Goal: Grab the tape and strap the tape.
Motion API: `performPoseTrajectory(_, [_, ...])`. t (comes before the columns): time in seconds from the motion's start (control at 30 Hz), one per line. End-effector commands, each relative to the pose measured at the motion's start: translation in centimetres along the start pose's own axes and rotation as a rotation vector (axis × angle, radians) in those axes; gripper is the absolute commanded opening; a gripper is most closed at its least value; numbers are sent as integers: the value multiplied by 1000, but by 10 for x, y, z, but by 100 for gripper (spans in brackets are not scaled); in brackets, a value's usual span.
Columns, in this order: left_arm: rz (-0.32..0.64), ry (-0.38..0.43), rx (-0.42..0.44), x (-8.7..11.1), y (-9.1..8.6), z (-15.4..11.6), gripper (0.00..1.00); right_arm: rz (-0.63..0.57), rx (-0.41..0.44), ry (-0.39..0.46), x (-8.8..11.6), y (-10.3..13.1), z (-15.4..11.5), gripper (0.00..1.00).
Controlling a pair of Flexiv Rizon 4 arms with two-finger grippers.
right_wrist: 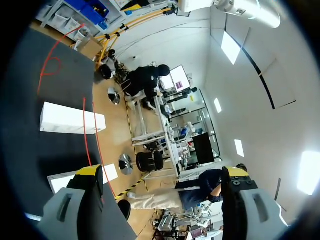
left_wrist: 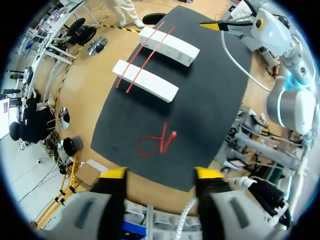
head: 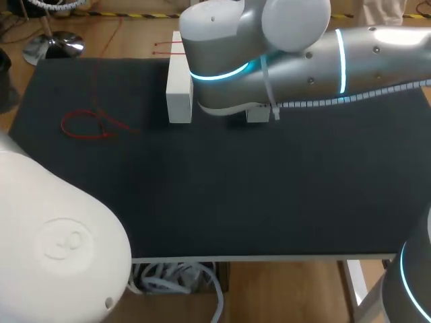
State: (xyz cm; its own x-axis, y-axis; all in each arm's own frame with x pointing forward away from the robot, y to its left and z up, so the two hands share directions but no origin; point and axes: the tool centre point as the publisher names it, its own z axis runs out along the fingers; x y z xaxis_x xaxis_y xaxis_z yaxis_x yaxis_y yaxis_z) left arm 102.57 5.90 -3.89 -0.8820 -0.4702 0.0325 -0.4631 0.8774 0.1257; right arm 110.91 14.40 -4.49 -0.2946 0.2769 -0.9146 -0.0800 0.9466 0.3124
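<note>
**A:** Tape first: is either gripper on it?

**B:** No. The left gripper [left_wrist: 161, 174] has its fingers spread with nothing between them. The red tape loop [left_wrist: 155, 142] lies flat on the black table [left_wrist: 210, 105] just ahead of it, clear of both tips.

**A:** And the right gripper?

**B:** The right gripper [right_wrist: 162, 172] is also spread wide and holds nothing. Beside one finger is the end of a white block [right_wrist: 67, 181]. Two straight red tapes [right_wrist: 89, 135] run across it and over the second white block [right_wrist: 72, 120]. The loop lies well beyond that.

**A:** From above?

**B:** The loop sits in the upper left of the frame, alone on the table. One block stands at upper middle. The right arm [head: 303, 60] comes in from the upper right and hides most of the other block. The left arm [head: 54, 235] fills the lower left corner.
</note>
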Motion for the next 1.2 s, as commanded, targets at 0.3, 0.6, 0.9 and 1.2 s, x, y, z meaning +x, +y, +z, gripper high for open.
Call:
performPoseTrajectory(0.3, [0, 2, -6, -1, -1, -1, 100, 5, -7, 12, -5, -4, 0, 100])
performPoseTrajectory(0.6, [0, 2, -6, -1, -1, -1, 100, 8, -30, 16, -6, -4, 1, 100])
performPoseTrajectory(0.9, [0, 2, -6, -1, -1, -1, 100, 8, -30, 16, -6, -4, 1, 100])
performPoseTrajectory(1.2, [0, 2, -6, -1, -1, -1, 100, 8, -30, 16, -6, -4, 1, 100])
